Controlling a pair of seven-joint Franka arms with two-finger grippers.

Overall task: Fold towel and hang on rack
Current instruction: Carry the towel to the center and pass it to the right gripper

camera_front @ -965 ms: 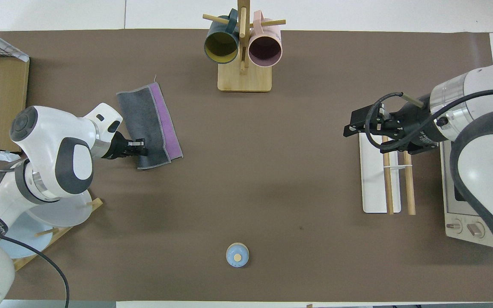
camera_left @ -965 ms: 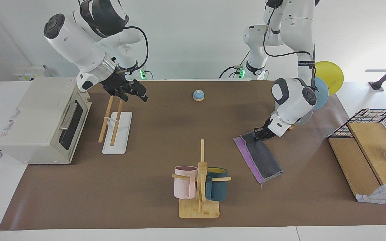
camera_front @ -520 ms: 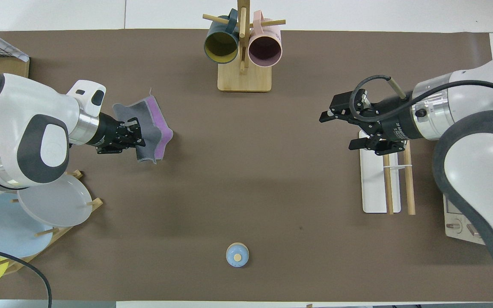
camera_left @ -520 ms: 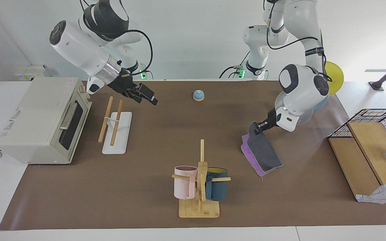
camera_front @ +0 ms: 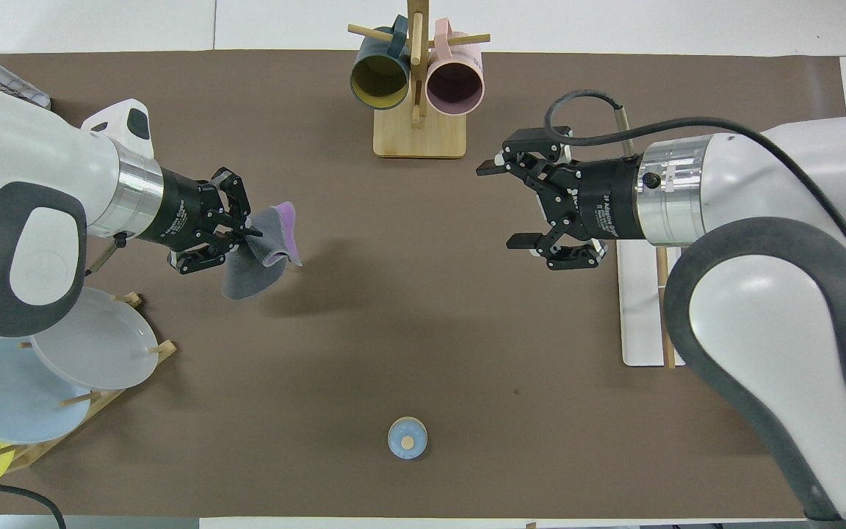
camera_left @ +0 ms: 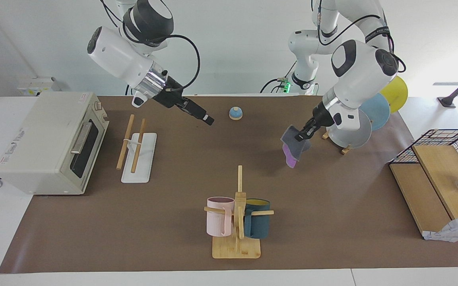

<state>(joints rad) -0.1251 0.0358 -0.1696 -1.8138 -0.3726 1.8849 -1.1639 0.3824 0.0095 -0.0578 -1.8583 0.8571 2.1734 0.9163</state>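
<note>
- The towel (camera_left: 294, 147), folded with grey outside and a purple edge showing, hangs clear of the table, above the brown mat near the plate stand (camera_left: 346, 147) at the left arm's end.
- The left gripper (camera_left: 301, 136) pinches the towel's upper corner, fingertips pressed together on the cloth; the rest droops below in a loose bunch.
- The right gripper (camera_front: 502, 205) hovers over the mat between the mug tree (camera_front: 417, 81) and the rack (camera_left: 136, 147), its fingers spread wide and empty, pointing toward the towel.
- Folding looks done; the step in hand appears to be carrying the towel toward the rack, possibly with a handover mid-table.
- The rack stands well apart, beside the oven (camera_left: 50, 141) at the right arm's end, its two rods bare.
- Next, the towel likely needs spreading so it drapes over a rod rather than arriving crumpled; the open right gripper seems placed to take a free edge.
</note>
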